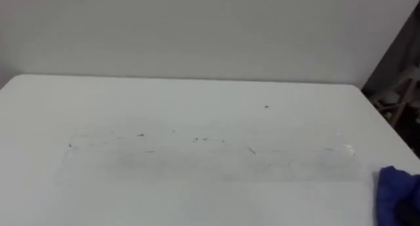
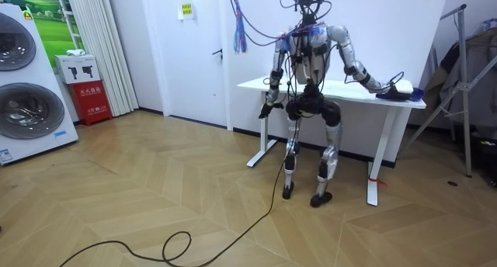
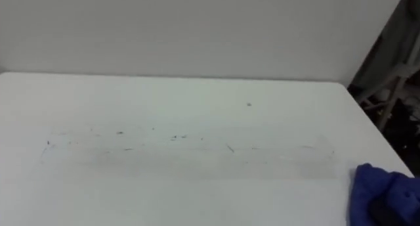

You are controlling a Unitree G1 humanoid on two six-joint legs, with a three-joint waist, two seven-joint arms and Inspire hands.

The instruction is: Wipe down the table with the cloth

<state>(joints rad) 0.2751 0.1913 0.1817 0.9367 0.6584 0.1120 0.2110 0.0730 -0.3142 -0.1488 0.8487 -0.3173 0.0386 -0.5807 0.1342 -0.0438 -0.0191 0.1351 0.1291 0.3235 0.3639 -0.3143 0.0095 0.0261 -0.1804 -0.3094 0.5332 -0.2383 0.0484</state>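
Blue cloth (image 3: 384, 196) — lower right of the eye views, on the white desk (image 3: 197, 101); right hand (image 2: 390, 89) at it, the nearer arm, grasp cannot be told. Faint marks (image 3: 177, 138): band running left–right, leftward of cloth. Idle left hand (image 2: 266, 105) hangs at desk's far end, open. Wood floor (image 2: 155, 189), washing machines (image 2: 23, 88) at room view's left.

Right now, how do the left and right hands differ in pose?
Left hand hangs down at the table's end, below the top; right hand is stretched out over the top. Right hand lies at the blue cloth near the table's right edge; left hand is away from it. Both are beside the same table.
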